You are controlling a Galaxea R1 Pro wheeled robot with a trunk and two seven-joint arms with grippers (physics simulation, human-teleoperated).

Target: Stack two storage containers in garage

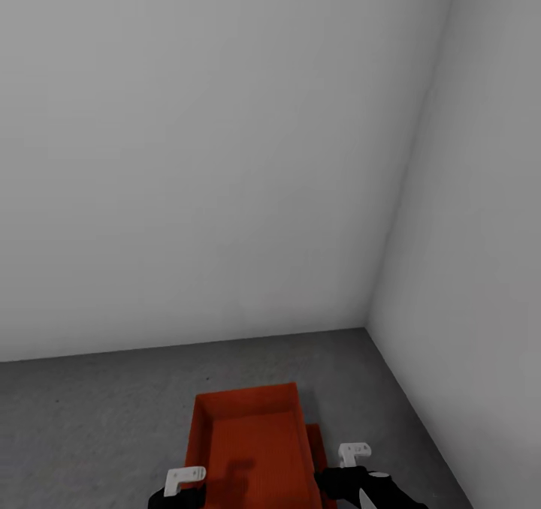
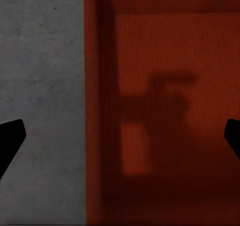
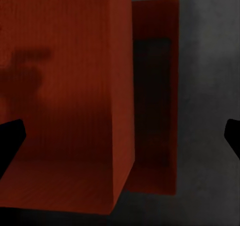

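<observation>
Garage walls (image 1: 225, 156): plain pale grey, meeting in a corner toward the right of the head view.
Concrete floor (image 1: 90, 419): dark grey, speckled, running up to both walls.
Upper storage container (image 1: 252, 449): orange-red, open top, ribbed bottom; sits over the second bin, offset to its left, near the corner.
Lower storage container (image 1: 316, 449): only a strip of its right rim shows past the upper one; in the right wrist view its wall (image 3: 155, 86) stands beside the upper bin's side.
Left gripper (image 2: 120, 141): fingers spread wide, nothing between them, above the upper bin's left wall.
Right gripper (image 3: 120, 141): fingers spread wide, empty, above the bins' right edges.
</observation>
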